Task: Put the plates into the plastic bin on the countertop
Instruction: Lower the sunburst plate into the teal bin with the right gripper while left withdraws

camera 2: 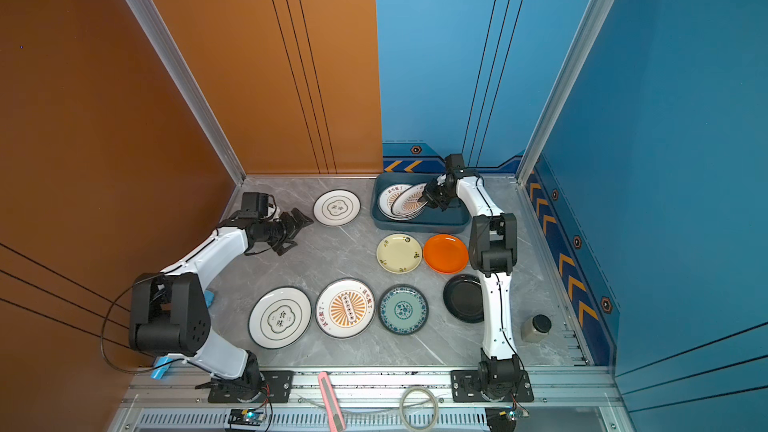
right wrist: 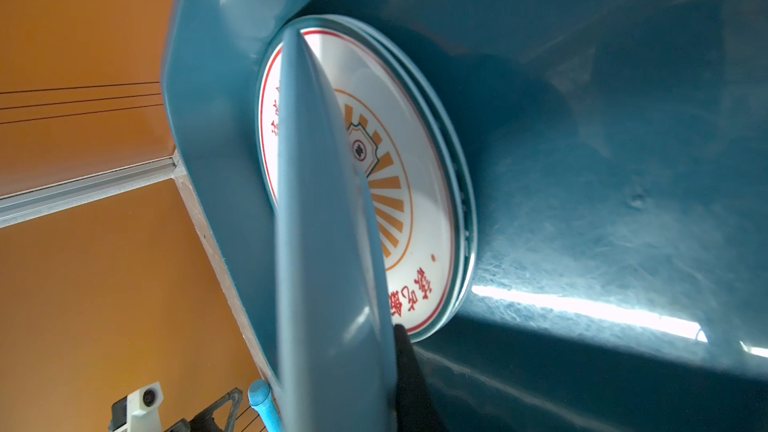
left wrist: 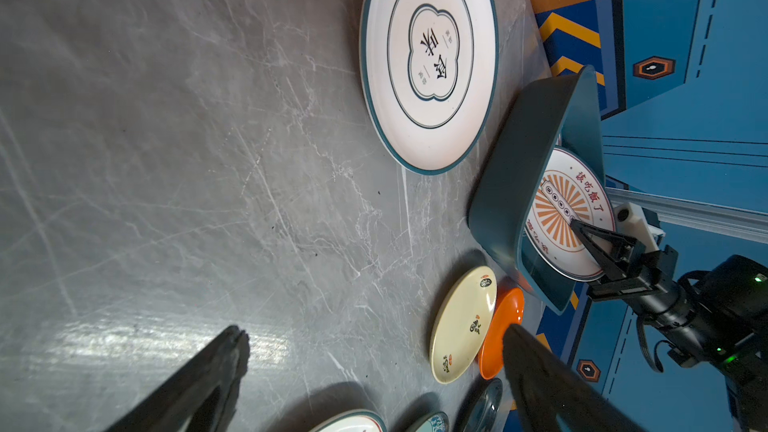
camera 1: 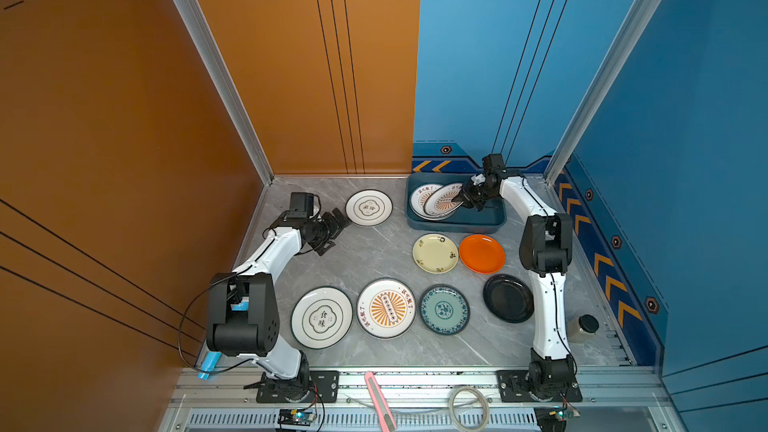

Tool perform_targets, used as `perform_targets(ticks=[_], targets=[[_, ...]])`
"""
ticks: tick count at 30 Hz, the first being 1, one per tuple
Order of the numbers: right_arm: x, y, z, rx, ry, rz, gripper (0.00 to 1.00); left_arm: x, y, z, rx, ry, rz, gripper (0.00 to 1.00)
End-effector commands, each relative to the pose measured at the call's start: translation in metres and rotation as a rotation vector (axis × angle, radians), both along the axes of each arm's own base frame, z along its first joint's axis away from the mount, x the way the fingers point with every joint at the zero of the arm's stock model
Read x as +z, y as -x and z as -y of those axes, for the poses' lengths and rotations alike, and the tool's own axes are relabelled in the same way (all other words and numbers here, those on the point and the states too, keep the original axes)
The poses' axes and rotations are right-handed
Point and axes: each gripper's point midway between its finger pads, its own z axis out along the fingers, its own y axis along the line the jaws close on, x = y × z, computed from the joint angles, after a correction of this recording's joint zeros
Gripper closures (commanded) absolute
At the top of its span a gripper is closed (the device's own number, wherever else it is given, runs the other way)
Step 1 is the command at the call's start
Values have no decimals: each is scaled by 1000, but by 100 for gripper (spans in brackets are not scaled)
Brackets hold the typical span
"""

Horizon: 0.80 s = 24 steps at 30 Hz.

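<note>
The left arm [camera 1: 274,249] and right arm [camera 1: 548,317] match: glossy white curved shells between bulky matte-black joint housings [camera 1: 243,313], with thin black cables [camera 1: 180,332] trailing. The fingers [left wrist: 598,243] are black open-trussed wedges. Just behind them sits a white block [left wrist: 633,218] with a round dark port, then a ribbed black wrist [left wrist: 665,305] — green lights further back.

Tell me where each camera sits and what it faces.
Both top views: overhead at the front, looking down on the countertop; both arms show.
Left wrist: low over the countertop, facing the plastic bin; open left gripper shows.
Right wrist: at the bin, facing a flat sunburst plate; right gripper clamps a tilted sunburst plate.
Shared: left wrist and top views see that grip.
</note>
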Motion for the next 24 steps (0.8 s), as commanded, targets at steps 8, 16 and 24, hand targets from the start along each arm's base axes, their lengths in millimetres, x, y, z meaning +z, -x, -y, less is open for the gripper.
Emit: perform_targets(ticks=[8,16,24], targets=[[-9,7,8,32,103,-34,67,3,-12,2,-4,12,2,2],[-15,9,10,42,121,-48,57,-6,-18,11,-23,5,-16,2],[-19,7,6,41,118,-59,55,-13,-31,23,-40,7,-28,1]])
